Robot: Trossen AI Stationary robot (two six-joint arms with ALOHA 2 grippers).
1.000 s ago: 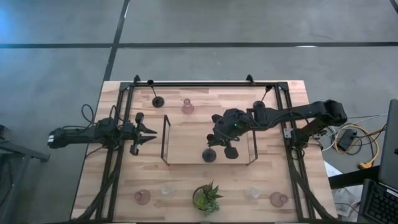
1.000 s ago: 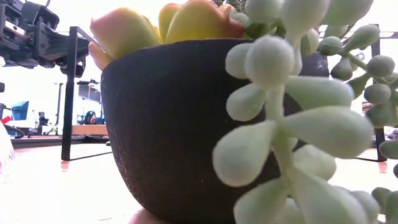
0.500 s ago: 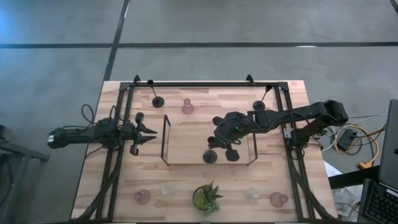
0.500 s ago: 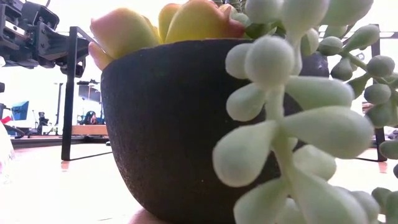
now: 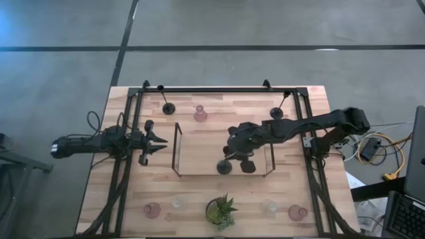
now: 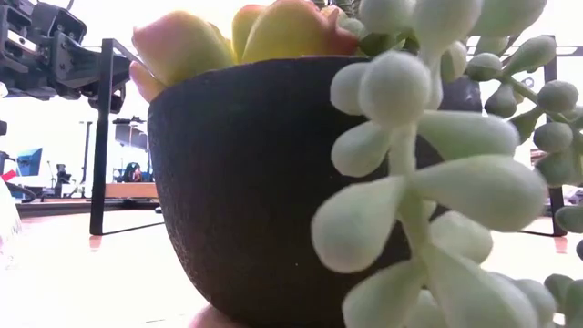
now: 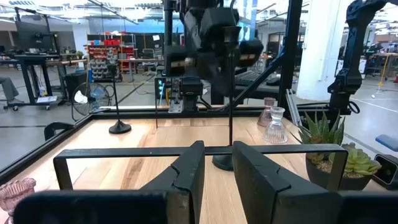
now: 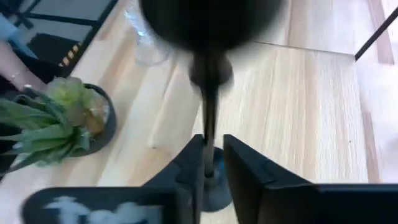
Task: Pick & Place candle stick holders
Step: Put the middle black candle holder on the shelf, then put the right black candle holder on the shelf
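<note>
The black candle stick holder [image 5: 224, 166] I'm working stands upright on the wooden tray [image 5: 199, 149], near the middle of its front edge, stem vertical. My right tool [image 5: 234, 158] sits directly over it: in the right wrist view the thin stem [image 8: 209, 127] runs up between the two fingers [image 8: 186, 171], which stand just apart from it, so I read the tool as loosened, not clamped. The base appears to be down on the tray floor, so I judge the next move is to open further and back away from the stem, toward the right, so nothing tips it. My left tool [image 5: 154, 141] waits over the bench [image 5: 312, 199] outside the tray's left rail, partly open and empty, pointing toward the holder but well apart.
</note>
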